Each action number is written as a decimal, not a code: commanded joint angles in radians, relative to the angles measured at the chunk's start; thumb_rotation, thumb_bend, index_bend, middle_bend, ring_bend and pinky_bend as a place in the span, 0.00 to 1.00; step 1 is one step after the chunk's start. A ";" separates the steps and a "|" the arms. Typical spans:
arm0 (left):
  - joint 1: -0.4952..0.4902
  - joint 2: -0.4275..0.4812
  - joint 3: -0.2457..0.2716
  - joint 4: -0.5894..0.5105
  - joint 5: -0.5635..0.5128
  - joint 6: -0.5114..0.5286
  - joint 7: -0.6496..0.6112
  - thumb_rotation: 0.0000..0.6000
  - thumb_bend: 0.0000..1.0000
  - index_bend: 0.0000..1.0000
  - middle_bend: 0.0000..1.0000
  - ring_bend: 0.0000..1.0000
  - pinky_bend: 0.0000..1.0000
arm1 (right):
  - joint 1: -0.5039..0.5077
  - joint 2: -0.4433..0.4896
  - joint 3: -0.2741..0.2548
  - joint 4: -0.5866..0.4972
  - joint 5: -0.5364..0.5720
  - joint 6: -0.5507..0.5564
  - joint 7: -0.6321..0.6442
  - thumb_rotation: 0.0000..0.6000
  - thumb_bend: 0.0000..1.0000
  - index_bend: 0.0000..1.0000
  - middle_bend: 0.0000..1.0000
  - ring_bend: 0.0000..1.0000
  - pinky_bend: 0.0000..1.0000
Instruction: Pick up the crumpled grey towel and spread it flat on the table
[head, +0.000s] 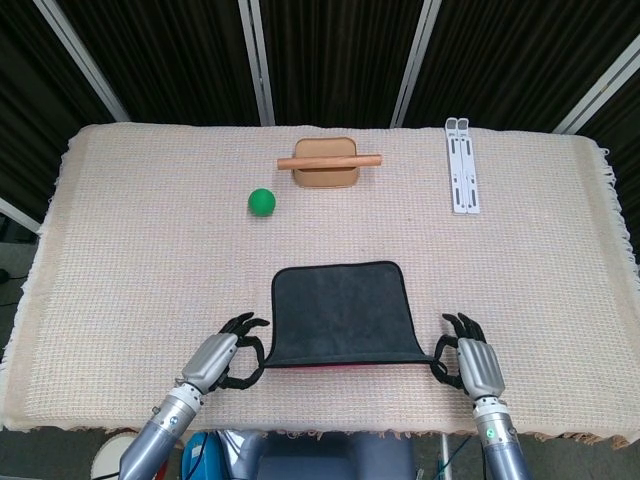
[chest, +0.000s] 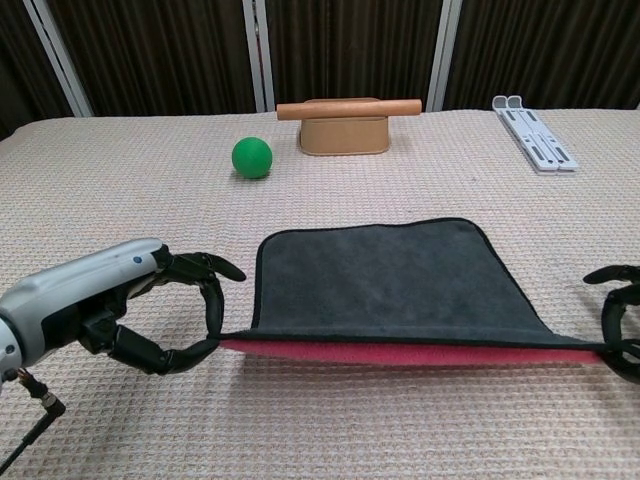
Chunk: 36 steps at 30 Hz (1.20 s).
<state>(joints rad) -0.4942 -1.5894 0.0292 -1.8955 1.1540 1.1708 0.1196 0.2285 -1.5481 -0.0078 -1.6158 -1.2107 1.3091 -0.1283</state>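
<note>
The grey towel (head: 343, 312) (chest: 385, 280) has a red underside showing along its near edge. It lies nearly flat on the table, far edge down, near edge held just above the cloth. My left hand (head: 222, 359) (chest: 100, 315) pinches the near left corner between thumb and a finger. At the other near corner, my right hand (head: 470, 362) (chest: 620, 320) pinches the towel; the chest view cuts this hand at the frame edge.
A green ball (head: 262, 201) (chest: 252, 157) lies beyond the towel to the left. A wooden block with a dowel across it (head: 328, 162) (chest: 345, 122) stands at the back centre. A white folding stand (head: 461, 166) (chest: 533, 132) lies at the back right. The woven table cover (head: 120, 250) ends just behind my hands.
</note>
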 joint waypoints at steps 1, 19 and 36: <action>0.002 0.004 0.006 0.008 -0.003 -0.023 -0.002 1.00 0.56 0.65 0.12 0.00 0.00 | -0.003 0.003 -0.002 -0.001 -0.003 -0.009 0.000 1.00 0.55 0.65 0.15 0.00 0.04; -0.013 0.127 0.001 -0.036 -0.013 -0.178 -0.091 1.00 0.30 0.24 0.00 0.00 0.00 | -0.032 0.065 -0.035 -0.014 -0.054 -0.065 0.033 1.00 0.23 0.00 0.00 0.00 0.00; 0.185 0.370 0.030 0.018 0.328 0.224 0.108 1.00 0.18 0.16 0.00 0.00 0.00 | -0.100 0.198 0.016 0.056 -0.248 0.174 0.059 1.00 0.22 0.00 0.00 0.00 0.00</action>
<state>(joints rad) -0.3806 -1.2576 0.0363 -1.9343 1.3971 1.2585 0.0716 0.1409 -1.3569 -0.0070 -1.6053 -1.4334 1.4422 -0.0578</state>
